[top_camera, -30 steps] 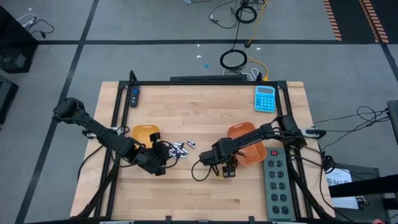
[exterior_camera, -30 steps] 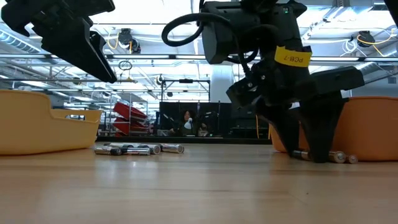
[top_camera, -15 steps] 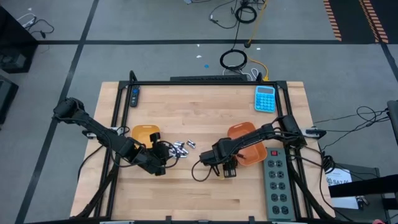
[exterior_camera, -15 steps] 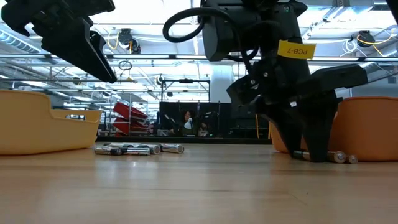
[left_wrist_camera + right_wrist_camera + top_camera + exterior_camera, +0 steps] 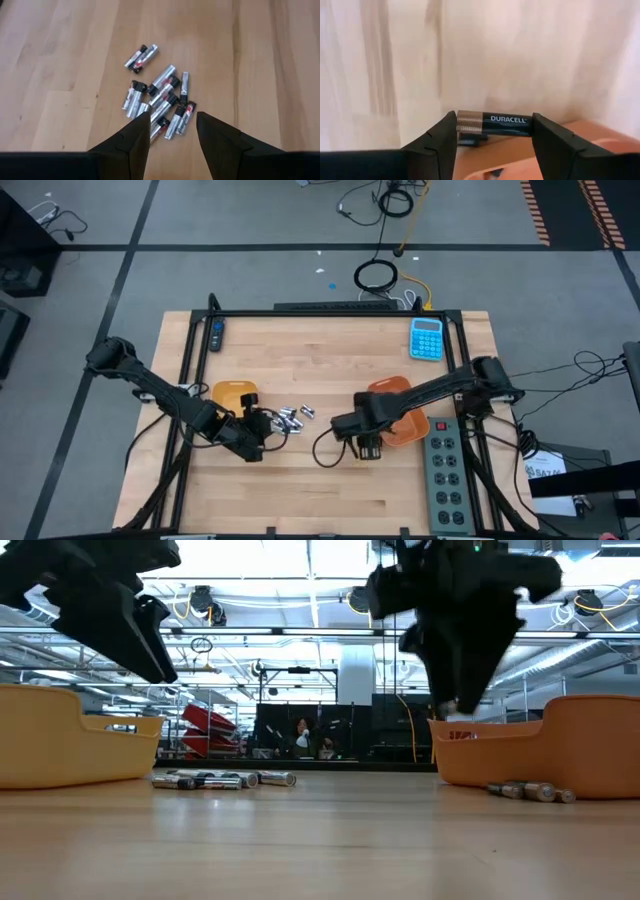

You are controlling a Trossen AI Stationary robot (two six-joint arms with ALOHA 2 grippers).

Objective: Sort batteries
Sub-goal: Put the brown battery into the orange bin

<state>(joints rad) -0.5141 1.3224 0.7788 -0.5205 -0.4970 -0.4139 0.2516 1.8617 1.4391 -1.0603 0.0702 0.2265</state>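
Crosswise between the right hand's (image 5: 490,145) fingers sat a dark, copper-ended Duracell battery (image 5: 492,123), gripped at both ends and lifted above the tabletop (image 5: 320,360) beside the orange tray (image 5: 398,412). Left of it, a heap of silvery batteries (image 5: 159,104) lay on the wood near a yellow tray (image 5: 232,394). Just short of that heap hung the left hand (image 5: 172,131), fingers parted and empty.

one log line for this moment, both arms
left gripper: open, over battery pile | right gripper: shut on Duracell battery, raised by orange tray | loose batteries beside tray
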